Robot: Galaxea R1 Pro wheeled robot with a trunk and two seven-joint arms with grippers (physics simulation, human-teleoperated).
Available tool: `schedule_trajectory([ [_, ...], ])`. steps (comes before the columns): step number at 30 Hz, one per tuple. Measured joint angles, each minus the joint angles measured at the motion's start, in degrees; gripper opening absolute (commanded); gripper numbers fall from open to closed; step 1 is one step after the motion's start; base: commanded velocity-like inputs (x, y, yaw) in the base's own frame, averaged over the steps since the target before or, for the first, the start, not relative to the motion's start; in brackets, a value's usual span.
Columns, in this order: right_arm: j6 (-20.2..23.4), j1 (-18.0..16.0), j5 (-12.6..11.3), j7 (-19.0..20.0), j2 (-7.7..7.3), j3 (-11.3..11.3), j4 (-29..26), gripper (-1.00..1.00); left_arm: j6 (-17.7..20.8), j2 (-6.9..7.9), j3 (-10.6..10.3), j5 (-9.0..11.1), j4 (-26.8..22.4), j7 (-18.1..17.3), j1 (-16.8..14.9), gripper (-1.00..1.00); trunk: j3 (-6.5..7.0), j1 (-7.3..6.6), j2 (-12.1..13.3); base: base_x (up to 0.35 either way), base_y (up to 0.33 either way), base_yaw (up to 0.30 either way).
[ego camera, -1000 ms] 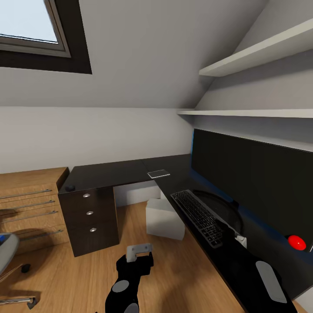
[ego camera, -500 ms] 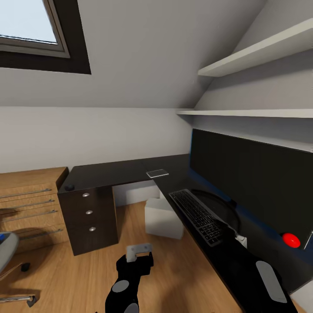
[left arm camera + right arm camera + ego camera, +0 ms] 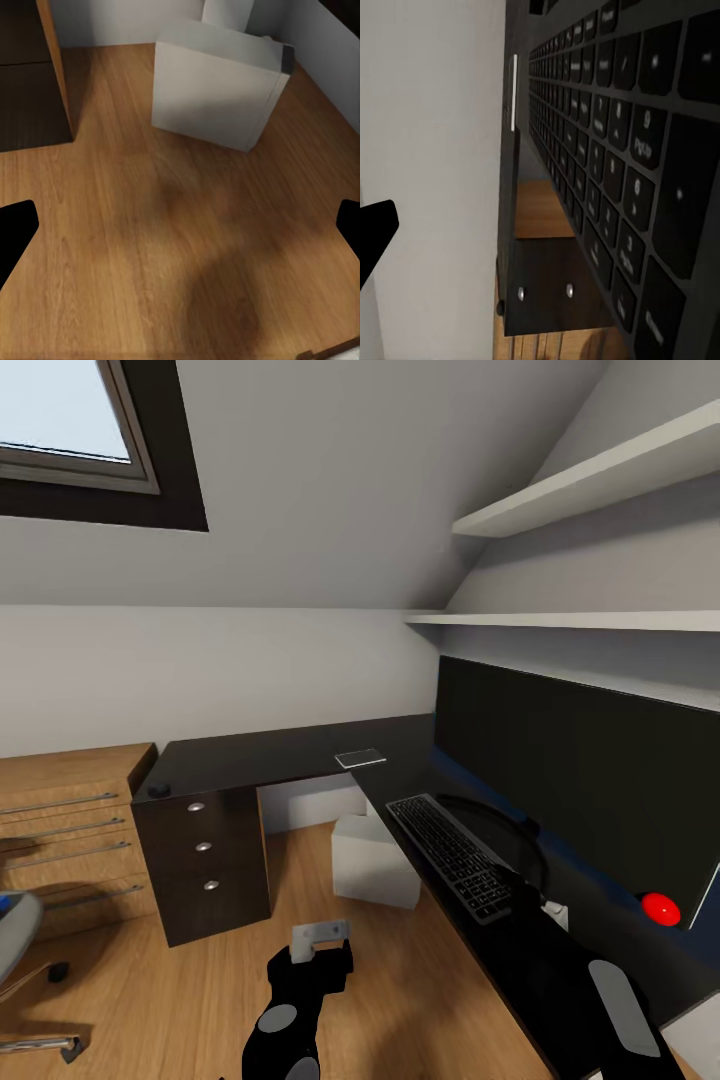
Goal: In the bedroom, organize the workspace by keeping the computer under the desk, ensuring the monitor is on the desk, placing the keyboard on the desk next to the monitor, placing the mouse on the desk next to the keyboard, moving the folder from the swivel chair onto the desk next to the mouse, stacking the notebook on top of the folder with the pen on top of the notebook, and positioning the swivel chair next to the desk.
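From the head camera: noted the keyboard lying on the black desk in front of the wide monitor, with the right arm low beside the desk's near end. Spotted the notebook at the desk's inner corner, the computer on the floor under the desk, and the swivel chair at the far left edge. Saw the left claw over bare floor, well short of the computer.

From the left wrist: found the left claw spread wide, fingertips at opposite edges, nothing between them, the computer ahead and apart.

From the right wrist: met the keyboard very close against the right claw, one black fingertip at the left edge of view, well apart from it. Could not tell its opening or whether it gripped.
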Motion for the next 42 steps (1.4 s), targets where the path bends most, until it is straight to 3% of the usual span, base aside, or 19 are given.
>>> schedule_trajectory([
  [42,-0.1,0.0,0.1,0.1,-0.03,0.0,0.0,1.00,0.0,0.00,0.0,0.0,0.0,0.0,0.0,1.00,0.00,0.00,0.0,-0.086,-0.032,0.000],
])
